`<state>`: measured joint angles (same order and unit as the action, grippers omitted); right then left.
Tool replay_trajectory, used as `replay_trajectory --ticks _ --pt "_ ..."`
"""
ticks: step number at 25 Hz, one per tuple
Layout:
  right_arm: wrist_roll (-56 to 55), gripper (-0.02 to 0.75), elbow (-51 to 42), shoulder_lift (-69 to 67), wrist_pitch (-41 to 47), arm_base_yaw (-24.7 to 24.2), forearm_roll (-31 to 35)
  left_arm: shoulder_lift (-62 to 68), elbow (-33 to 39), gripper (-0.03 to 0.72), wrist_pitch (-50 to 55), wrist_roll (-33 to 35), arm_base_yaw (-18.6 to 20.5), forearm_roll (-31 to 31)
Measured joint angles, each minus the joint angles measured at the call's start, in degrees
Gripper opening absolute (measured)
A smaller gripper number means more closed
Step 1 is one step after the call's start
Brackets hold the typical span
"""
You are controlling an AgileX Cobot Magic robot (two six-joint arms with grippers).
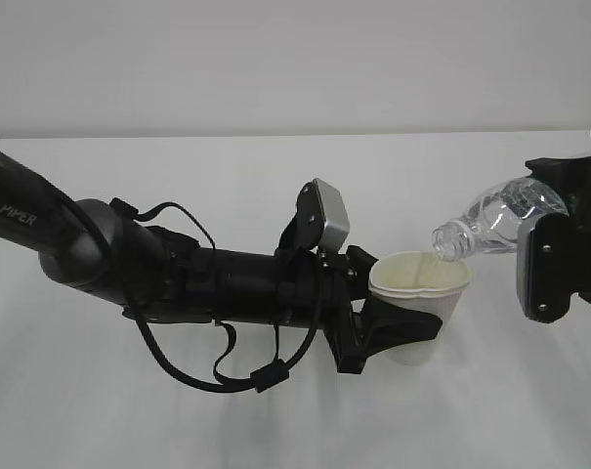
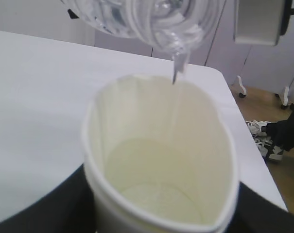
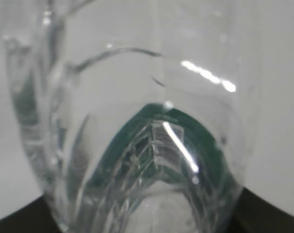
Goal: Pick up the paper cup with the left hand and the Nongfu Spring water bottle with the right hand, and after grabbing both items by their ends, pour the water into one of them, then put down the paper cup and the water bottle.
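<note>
A: What's my left hand (image 1: 398, 327) got?
B: It's clamped round the cup (image 1: 419, 293), squeezing the rim oval, held above the worktop (image 1: 275, 176).
A: And my right hand (image 1: 554, 239)?
B: It grips the bottle (image 1: 495, 217) by its base, tilted neck-down just over the cup's rim. A thin stream of water (image 2: 176, 80) falls into the cup, pooling at its bottom.
</note>
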<state>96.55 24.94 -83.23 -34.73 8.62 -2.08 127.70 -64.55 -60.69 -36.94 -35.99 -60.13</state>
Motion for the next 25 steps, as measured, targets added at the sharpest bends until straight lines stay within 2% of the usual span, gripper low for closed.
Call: replay_trajectory --ticks 25 --pt "0.26 0.403 0.0 0.0 0.0 0.0 0.0 0.0 0.0 0.417 0.08 0.0 0.0 -0.1"
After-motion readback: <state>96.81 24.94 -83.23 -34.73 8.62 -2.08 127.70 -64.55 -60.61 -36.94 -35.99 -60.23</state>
